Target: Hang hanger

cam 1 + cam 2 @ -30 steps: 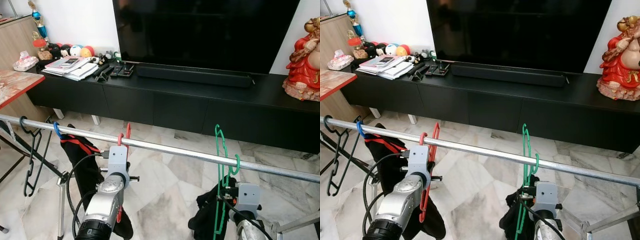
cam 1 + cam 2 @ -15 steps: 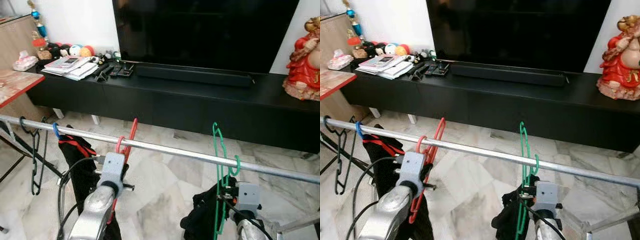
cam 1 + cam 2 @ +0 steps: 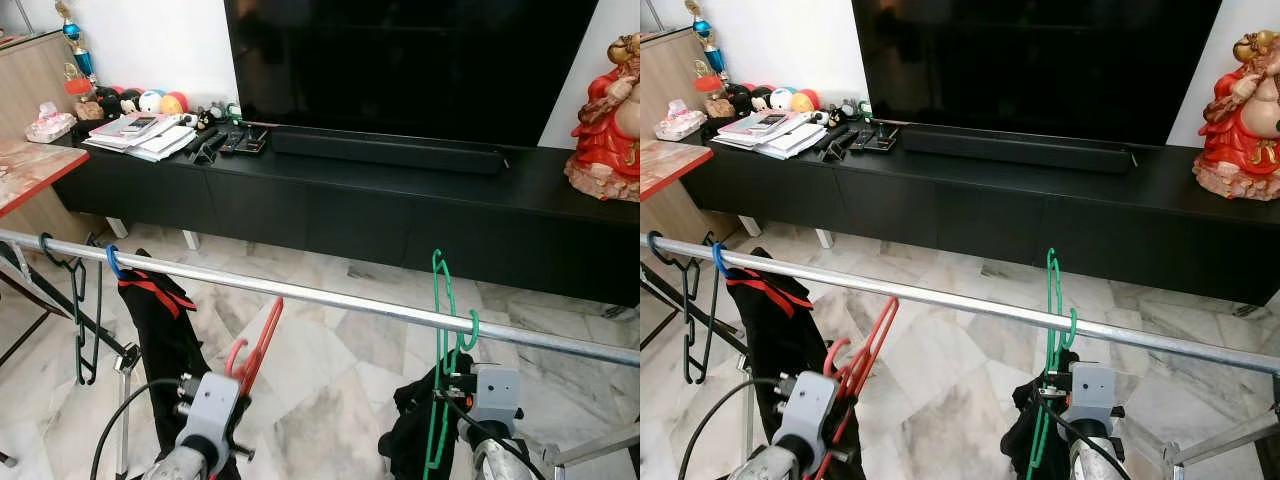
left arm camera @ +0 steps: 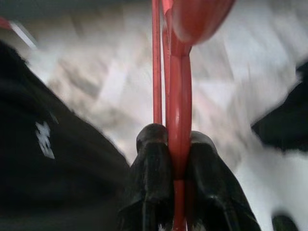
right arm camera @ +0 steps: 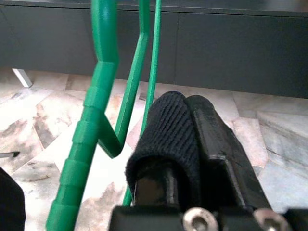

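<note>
A red hanger (image 3: 262,338) is held tilted below the silver rail (image 3: 330,298), its hook (image 3: 234,352) off the rail and free in the air. My left gripper (image 4: 177,139) is shut on the hanger's red stem (image 4: 179,96), low in front of the rail. A green hanger (image 3: 440,330) hangs by its hook on the rail further right. My right gripper (image 5: 187,103) is just below the rail with its fingers pressed shut. The green hanger's bars (image 5: 103,86) pass beside those fingers, not between them.
A black hanger (image 3: 80,320) and a blue hook (image 3: 113,262) hang at the rail's left end. Dark clothes with red straps (image 3: 160,310) hang below the rail. Behind stands a long black TV console (image 3: 400,200) with a red statue (image 3: 610,110). A table corner (image 3: 30,170) sits at left.
My left gripper has dropped down and back with the red hanger, whose hook was at the rail and now hangs below it. The black hanger has swung. The right arm has not moved.
</note>
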